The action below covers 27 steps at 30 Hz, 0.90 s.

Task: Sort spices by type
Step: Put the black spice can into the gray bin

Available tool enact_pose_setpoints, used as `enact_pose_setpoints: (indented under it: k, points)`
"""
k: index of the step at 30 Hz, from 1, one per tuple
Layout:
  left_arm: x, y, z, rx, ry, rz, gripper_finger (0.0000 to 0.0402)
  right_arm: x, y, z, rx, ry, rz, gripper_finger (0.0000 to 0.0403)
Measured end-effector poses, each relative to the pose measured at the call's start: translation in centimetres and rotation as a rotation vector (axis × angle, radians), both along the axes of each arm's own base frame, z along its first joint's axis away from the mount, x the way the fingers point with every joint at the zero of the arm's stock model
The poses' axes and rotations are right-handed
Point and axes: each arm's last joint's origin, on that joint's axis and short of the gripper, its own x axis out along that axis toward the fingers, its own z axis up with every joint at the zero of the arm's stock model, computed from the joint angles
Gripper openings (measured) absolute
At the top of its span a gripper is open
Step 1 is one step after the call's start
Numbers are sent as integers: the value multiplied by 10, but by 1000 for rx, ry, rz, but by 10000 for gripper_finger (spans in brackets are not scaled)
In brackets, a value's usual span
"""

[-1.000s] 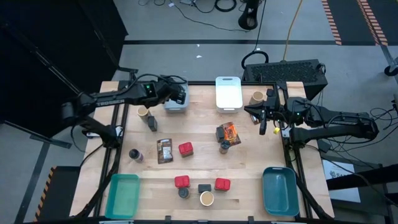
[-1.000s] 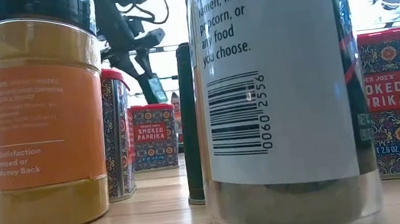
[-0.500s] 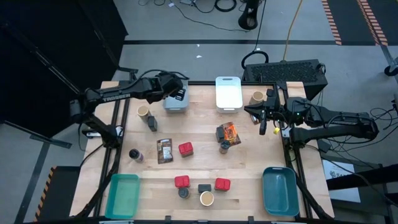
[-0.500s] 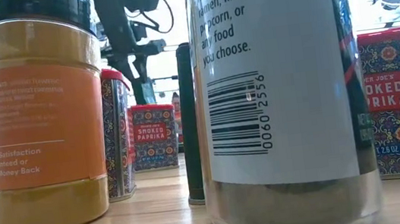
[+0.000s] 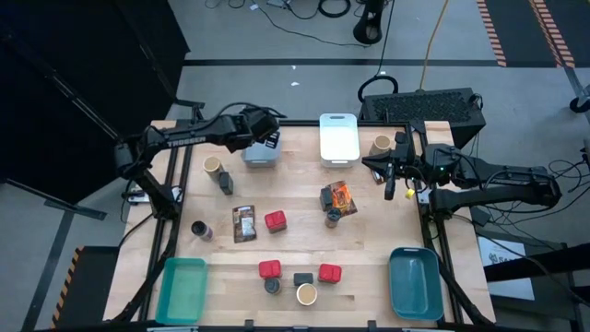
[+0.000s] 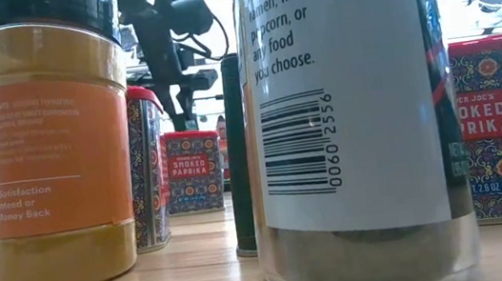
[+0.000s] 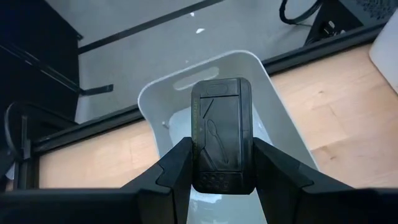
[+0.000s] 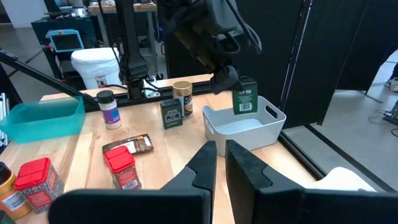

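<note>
My left gripper [image 5: 267, 140] is shut on a dark green boxy tin [image 8: 244, 99] and hangs it over the grey bin [image 5: 261, 155] at the far left. Spread over the table are red tins [image 5: 275, 220], printed packets [image 5: 244, 223], dark jars [image 5: 200, 230], tan-topped jars [image 5: 213, 165] and three more dark tins [image 5: 226, 182], each resting on its base or flat side. At the table's right edge, my right gripper [image 5: 389, 180] waits shut, well above the table and holding nothing. My left gripper pinches the tin's two opposite sides [image 7: 199, 165] between its two fingers, close under the lid end [image 7: 221, 118]. The fingers slant down from the table's left side. The tin hangs about upright, lifted clear above the bin's hollow [image 7: 186, 127].
A white bin [image 5: 338, 138] stands at the far middle, a teal bin [image 5: 182, 289] at the near left and a blue bin [image 5: 414, 281] at the near right. Close in the low view stand an orange-labelled jar [image 6: 51, 155] and a white-labelled jar [image 6: 347, 100].
My left gripper has kept the tin over the grey bin. It has sunk slightly and tipped further down. The tin stays pinched and clear of the bin.
</note>
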Motion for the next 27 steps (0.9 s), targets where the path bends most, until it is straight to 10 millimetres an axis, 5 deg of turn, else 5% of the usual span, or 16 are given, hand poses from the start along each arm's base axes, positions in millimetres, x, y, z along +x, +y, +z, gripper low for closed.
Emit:
enact_pose_setpoints:
  k: [27]
  points:
    - [11,16,-22,-9,-15,44,141,0,0,-1,-7,10,1,18]
